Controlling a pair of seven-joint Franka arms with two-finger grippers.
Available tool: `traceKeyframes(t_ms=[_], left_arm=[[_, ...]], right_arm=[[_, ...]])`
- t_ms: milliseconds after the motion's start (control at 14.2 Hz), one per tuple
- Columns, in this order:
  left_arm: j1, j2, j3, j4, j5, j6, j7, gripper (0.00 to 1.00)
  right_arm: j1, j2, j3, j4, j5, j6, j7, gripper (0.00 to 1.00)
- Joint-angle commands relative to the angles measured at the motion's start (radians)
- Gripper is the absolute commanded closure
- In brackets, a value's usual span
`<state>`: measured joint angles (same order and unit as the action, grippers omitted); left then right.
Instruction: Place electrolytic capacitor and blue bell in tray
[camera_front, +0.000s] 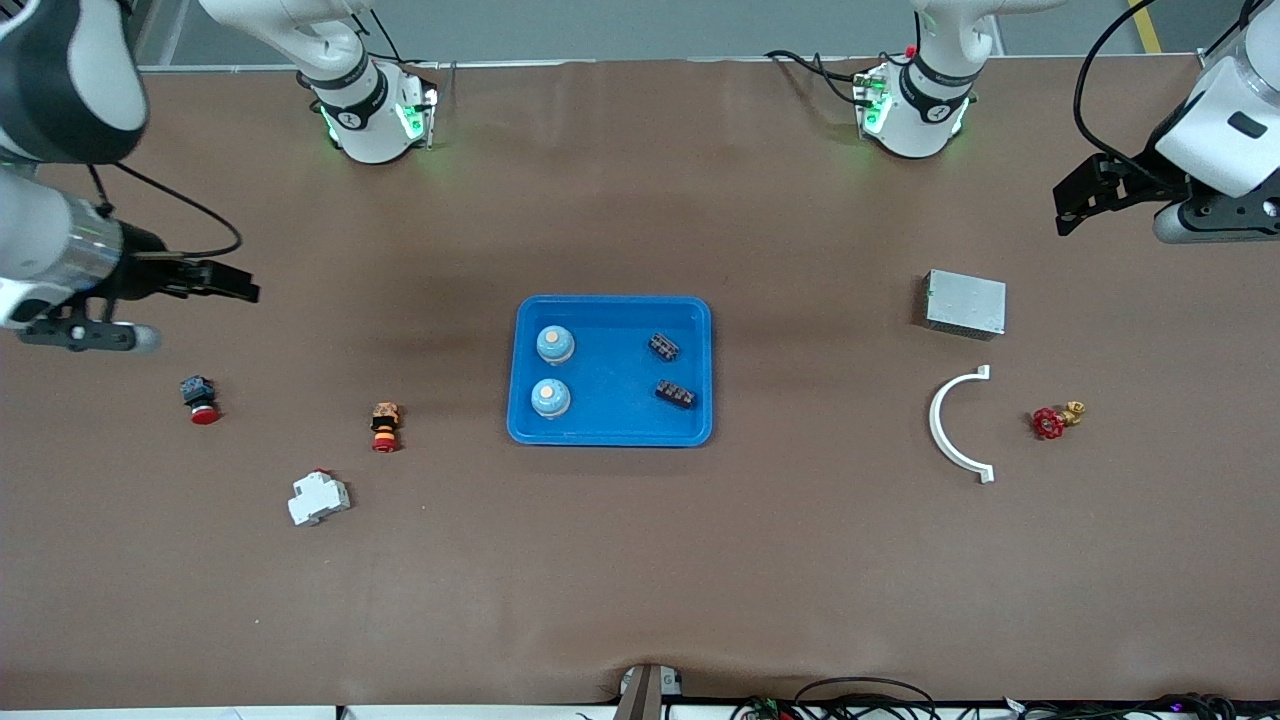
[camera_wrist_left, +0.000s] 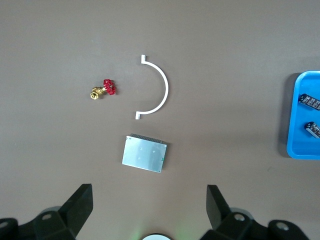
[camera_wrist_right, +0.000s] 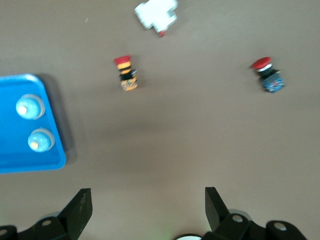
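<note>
The bright blue tray (camera_front: 610, 415) lies at the table's middle. In it stand two blue bells (camera_front: 554, 344) (camera_front: 550, 398) toward the right arm's end, and two small black ribbed parts (camera_front: 663, 347) (camera_front: 676, 393) toward the left arm's end. My left gripper (camera_front: 1068, 205) is open and empty, up over the table's left-arm end; its wrist view (camera_wrist_left: 150, 200) shows the tray's edge (camera_wrist_left: 299, 135) and both black parts (camera_wrist_left: 310, 101). My right gripper (camera_front: 245, 288) is open and empty over the right-arm end; its wrist view (camera_wrist_right: 148, 202) shows the tray (camera_wrist_right: 17, 150) and both bells (camera_wrist_right: 29, 107).
At the left arm's end lie a grey metal box (camera_front: 965, 303), a white half-ring (camera_front: 945, 425) and a red-handled brass valve (camera_front: 1055, 419). At the right arm's end lie a red mushroom button (camera_front: 199, 399), an orange-and-red button (camera_front: 385, 427) and a white breaker (camera_front: 319, 497).
</note>
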<state>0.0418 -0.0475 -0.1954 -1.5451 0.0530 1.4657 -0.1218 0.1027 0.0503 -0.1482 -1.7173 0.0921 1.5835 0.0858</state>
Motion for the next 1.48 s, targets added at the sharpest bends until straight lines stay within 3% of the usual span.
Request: traceKeyframes(t_ms=[0,353,706,989,1201,1412], left_arm=[[0.004,-0.014,-0.002,-0.007,-0.021,-0.011,0.014,0.0],[0.006,-0.025,-0.006,-0.02,-0.021,-0.016,0.013,0.0],[0.006,-0.031,-0.007,-0.021,-0.021,-0.016,0.013,0.0],[0.006,-0.031,-0.007,-0.023,-0.021,-0.018,0.013,0.0],[0.006,-0.031,-0.007,-0.023,-0.021,-0.018,0.014,0.0],[0.006,-0.031,-0.007,-0.015,-0.022,-0.025,0.016,0.0]], right_arm=[[-0.057,0.008,0.019,0.035,-0.015,0.007,-0.003,0.0],[-0.061,-0.003,0.021,0.016,-0.017,0.084,0.009,0.0],[-0.057,-0.141,0.025,-0.168,-0.017,0.226,0.025,0.0],[-0.052,-0.202,0.042,-0.133,-0.04,0.153,0.026,0.0],[-0.052,-0.191,0.045,-0.049,-0.077,0.095,0.025,0.0],[-0.052,-0.173,0.047,-0.033,-0.077,0.078,0.028,0.0]])
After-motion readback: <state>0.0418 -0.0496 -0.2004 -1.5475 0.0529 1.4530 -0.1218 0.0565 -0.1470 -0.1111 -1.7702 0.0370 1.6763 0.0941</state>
